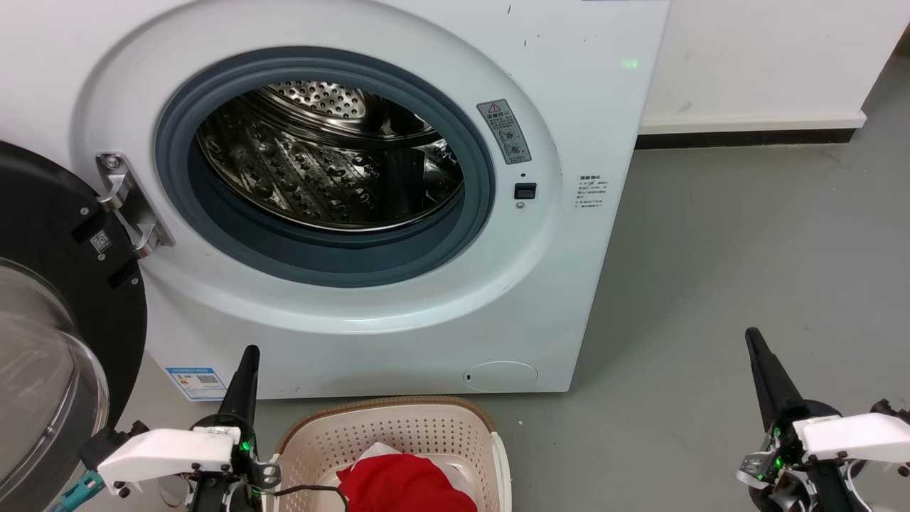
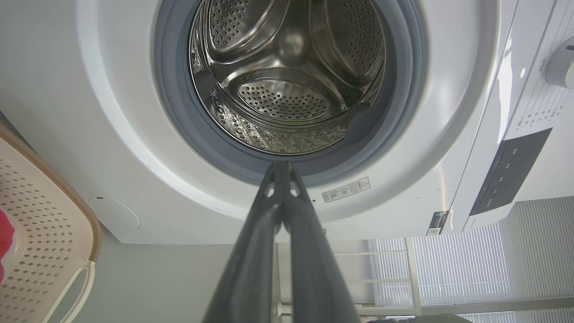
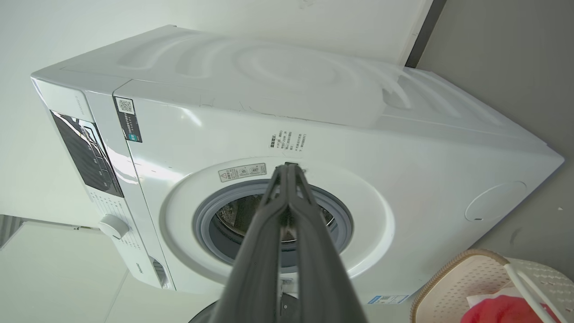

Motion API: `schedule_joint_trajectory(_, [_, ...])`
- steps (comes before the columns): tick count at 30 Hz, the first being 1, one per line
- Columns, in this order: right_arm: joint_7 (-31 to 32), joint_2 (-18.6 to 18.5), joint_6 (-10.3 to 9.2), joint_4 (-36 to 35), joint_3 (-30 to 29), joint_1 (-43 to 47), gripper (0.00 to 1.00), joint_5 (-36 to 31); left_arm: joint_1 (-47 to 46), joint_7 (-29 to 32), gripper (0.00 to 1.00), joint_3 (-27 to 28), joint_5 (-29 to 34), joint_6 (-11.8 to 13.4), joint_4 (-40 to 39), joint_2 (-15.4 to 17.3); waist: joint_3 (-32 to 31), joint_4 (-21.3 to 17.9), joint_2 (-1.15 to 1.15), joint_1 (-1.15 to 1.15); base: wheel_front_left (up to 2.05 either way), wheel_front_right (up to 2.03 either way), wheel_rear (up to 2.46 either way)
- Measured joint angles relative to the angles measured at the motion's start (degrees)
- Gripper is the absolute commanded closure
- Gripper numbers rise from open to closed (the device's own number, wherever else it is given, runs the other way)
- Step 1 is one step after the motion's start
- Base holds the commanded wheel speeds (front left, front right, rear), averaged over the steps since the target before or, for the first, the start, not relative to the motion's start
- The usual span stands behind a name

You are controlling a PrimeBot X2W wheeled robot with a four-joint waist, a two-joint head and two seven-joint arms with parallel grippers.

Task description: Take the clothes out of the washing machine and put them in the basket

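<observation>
The white washing machine faces me with its door swung open at the left and a bare steel drum. In the head view the cream basket stands on the floor just in front of it. The red clothes with a white panel lie inside the basket. My left gripper is shut and holds nothing, just left of the basket. My right gripper is shut too, over bare floor far to the right. The left wrist view looks into the drum; the right wrist view shows the clothes in the basket.
Grey floor stretches to the right of the washer up to a white wall with a dark skirting. The open door's glass bowl juts out at the lower left, close to my left arm.
</observation>
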Motion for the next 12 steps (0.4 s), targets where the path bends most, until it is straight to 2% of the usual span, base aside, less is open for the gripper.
schedule_joint_trajectory(12, [0.77,0.09,0.00,1.09,-0.75,-0.97,1.00,6.14,-0.39,1.48,1.00,0.58,-6.02,-0.51,0.51,-0.15,0.20,0.05,0.00,0.00,0.00,0.00,0.00])
